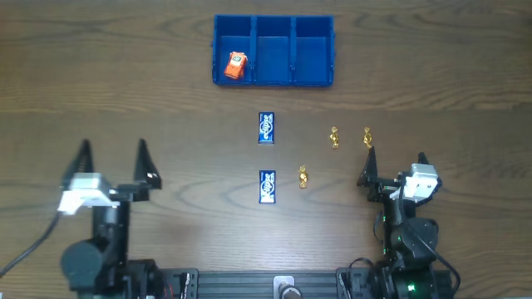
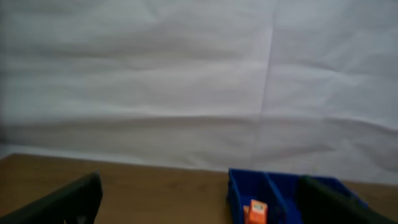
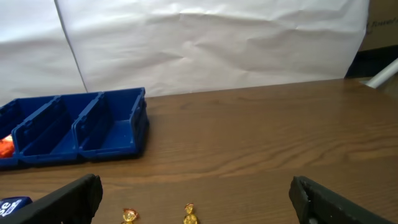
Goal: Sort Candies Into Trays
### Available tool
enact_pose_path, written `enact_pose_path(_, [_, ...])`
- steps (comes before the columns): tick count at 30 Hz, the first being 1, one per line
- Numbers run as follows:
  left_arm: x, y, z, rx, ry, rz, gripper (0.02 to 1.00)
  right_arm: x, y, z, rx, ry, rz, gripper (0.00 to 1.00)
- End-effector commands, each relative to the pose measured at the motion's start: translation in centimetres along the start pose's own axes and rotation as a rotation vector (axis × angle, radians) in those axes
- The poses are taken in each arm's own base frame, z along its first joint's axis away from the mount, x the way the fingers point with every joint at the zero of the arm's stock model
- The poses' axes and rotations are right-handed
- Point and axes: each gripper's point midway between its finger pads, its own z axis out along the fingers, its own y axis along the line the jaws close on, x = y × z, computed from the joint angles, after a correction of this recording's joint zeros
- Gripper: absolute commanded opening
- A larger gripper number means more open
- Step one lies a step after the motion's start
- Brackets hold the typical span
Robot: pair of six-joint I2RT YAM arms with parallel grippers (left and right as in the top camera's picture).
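The left arm [image 1: 108, 228] stands at the left of the top view, its base at the bottom edge and its wrist directed up the picture. The left claw [image 1: 114, 148] is spread wide, both fingers [image 2: 65, 200] well apart with the tips pointing away from the base. The right arm [image 1: 405, 237] stands at the right in a similar pose. The right claw [image 1: 396, 154] is likewise spread wide, fingers well apart.
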Motion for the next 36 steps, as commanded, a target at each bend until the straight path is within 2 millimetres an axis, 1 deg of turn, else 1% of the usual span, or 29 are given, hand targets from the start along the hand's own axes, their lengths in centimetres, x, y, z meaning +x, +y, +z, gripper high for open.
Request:
enact_pose_path(1, [5.5, -0.1, 0.0, 0.040, 0.105, 0.010, 0.998, 0.0, -0.3, 0.0, 0.012, -0.002, -0.013, 0.998])
enact_pose_path(4, [8.4, 0.3, -0.1, 0.032, 0.163, 0.004, 0.998, 0.0, -0.3, 0.0, 0.012, -0.002, -0.013, 0.998])
enact_pose_path(6, [10.4, 0.5, -0.5, 0.022, 0.236, -0.003, 0.998, 0.0, -0.3, 0.0, 0.012, -0.002, -0.013, 0.998])
enact_pose_path(10, [13.3, 0.9, -1.4, 0.006, 0.361, -0.017, 0.998, 0.0, -0.3, 0.0, 0.012, -0.002, -0.013, 0.998])
enact_pose_path(12, [13.3, 0.8, -1.3, 0.009, 0.360, -0.026, 0.987, 0.0, -0.3, 0.0, 0.012, -0.002, -0.013, 0.998])
enact_pose_path(14, [13.2, 0.5, -1.3, 0.018, 0.359, -0.073, 0.998, 0.0, -0.3, 0.0, 0.012, -0.002, -0.013, 0.998])
enact_pose_path(36, [13.2, 0.5, -1.3, 0.014, 0.359, -0.075, 0.998, 0.0, -0.3, 0.0, 0.012, -0.002, -0.013, 0.998])
